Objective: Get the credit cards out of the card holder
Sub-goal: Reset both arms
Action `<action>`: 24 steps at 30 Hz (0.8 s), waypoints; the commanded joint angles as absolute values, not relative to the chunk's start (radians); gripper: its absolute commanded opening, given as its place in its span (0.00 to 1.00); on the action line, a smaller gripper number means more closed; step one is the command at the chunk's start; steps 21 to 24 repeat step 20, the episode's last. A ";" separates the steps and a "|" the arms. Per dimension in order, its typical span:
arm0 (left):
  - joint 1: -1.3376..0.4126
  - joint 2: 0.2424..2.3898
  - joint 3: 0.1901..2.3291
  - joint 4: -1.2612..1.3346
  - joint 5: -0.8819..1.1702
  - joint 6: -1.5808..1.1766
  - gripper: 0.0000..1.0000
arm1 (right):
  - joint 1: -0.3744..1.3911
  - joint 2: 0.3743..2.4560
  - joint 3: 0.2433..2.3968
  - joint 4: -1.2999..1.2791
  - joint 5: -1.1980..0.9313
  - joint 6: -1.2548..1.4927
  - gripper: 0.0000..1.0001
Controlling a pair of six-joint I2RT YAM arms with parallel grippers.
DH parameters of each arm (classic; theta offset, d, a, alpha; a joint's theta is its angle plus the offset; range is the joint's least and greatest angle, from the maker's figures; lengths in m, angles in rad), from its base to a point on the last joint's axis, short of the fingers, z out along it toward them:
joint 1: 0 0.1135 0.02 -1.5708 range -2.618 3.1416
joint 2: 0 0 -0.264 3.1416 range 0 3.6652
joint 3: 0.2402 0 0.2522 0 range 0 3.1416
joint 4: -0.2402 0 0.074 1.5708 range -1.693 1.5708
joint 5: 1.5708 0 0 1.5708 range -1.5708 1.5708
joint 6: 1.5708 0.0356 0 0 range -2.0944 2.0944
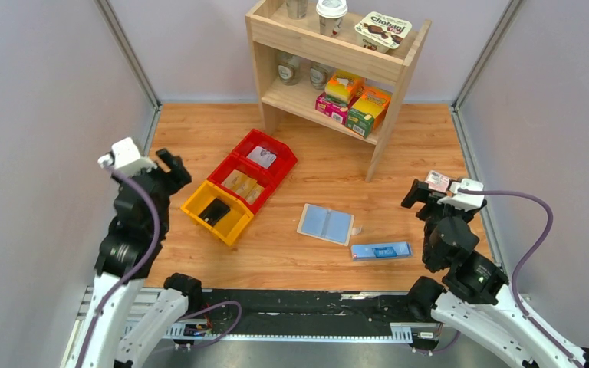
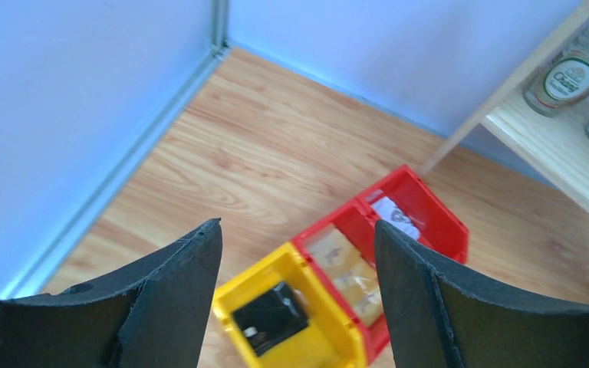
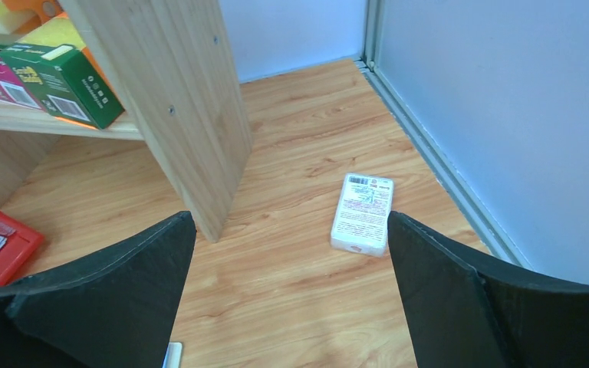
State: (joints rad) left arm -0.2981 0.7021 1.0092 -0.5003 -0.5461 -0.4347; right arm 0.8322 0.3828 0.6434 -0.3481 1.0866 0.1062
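Note:
The card holder [image 1: 326,224] lies open and flat on the wooden table, pale blue lining up, near the middle. No separate credit cards can be made out in it. My left gripper [image 1: 178,175] is open and empty, held above the table at the far left, well away from the holder; in its wrist view [image 2: 297,226] it looks down on the bins. My right gripper [image 1: 418,201] is open and empty at the right, raised to the right of the holder; its wrist view [image 3: 290,216] shows a packet on the table between the fingers.
A long narrow blue box [image 1: 382,251] lies just right of the holder. A pink-white packet [image 3: 363,212] lies by the right wall. A yellow bin [image 1: 216,212] and two red bins [image 1: 251,175] sit at the left. A wooden shelf [image 1: 336,54] with goods stands at the back.

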 commanded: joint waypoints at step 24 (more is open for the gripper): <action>-0.293 0.032 0.767 -0.796 -0.646 -0.264 0.80 | 0.830 0.147 0.739 -0.776 1.281 0.396 1.00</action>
